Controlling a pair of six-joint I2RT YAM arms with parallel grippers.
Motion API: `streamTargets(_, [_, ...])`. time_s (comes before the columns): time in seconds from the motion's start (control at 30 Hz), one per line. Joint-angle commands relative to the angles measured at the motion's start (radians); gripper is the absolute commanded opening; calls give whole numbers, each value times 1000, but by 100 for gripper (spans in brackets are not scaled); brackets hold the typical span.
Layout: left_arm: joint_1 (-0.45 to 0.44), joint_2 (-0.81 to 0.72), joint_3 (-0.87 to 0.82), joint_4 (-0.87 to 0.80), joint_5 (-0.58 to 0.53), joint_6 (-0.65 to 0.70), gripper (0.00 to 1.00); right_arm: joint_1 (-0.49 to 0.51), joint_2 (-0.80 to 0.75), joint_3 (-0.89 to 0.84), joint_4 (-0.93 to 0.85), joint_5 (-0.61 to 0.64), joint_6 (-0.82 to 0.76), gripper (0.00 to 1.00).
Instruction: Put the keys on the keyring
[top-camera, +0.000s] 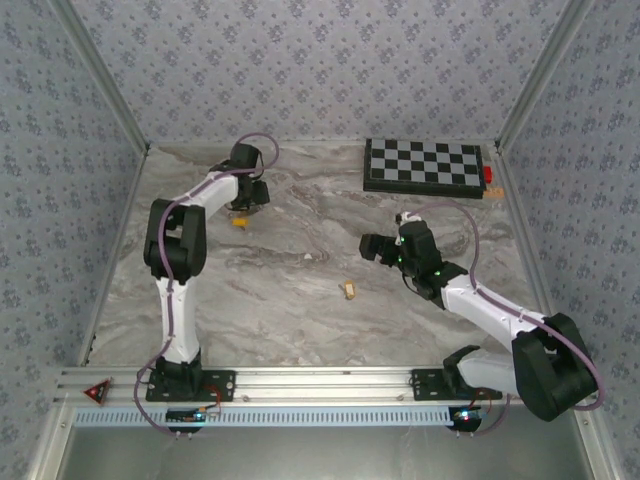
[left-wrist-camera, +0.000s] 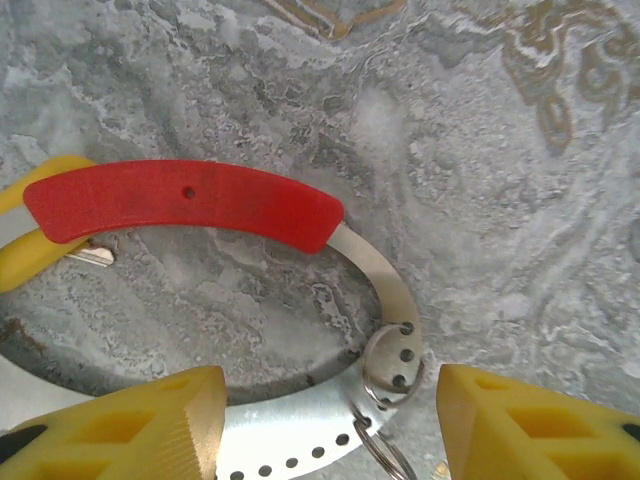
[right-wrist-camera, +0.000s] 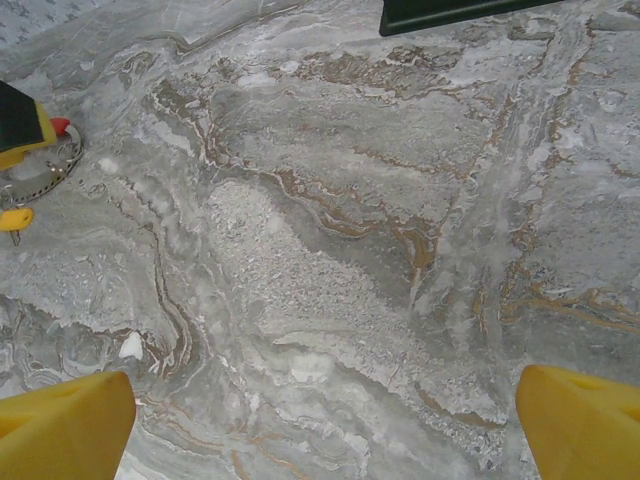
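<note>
Thin red-and-grey metal keyring (left-wrist-camera: 190, 205) lies on the marble table (left-wrist-camera: 500, 200) between half-open left fingers (left-wrist-camera: 110, 430), ungripped (right fingers (right-wrist-camera: 60, 430) wide, empty); likely light, stiff, slippery: pinch its red arc.

Your table (top-camera: 300, 330) is a grey marble-look slab. A chessboard (top-camera: 424, 165) sits at the upper right of the top view. An orange-tan key (top-camera: 348, 290) lies just below centre, and a yellow key (top-camera: 239, 222) lies upper left, just beside the keyring (left-wrist-camera: 190, 200).
</note>
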Motion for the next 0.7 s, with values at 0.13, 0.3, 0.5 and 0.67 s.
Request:
streamTargets(0.13, [-15, 26, -3, -28, 105, -23, 58, 17, 6, 34, -10, 4, -1, 99])
streamTargets(0.3, [-65, -9, -72, -11, 129, -42, 58, 22, 11, 37, -11, 2, -1, 99])
streamTargets(0.5, [-118, -68, -225, 71, 188, -119, 58, 31, 19, 40, -9, 2, -1, 99])
streamTargets(0.67, [-201, -151, -350, 117, 182, -179, 58, 39, 28, 43, -8, 2, 0, 99])
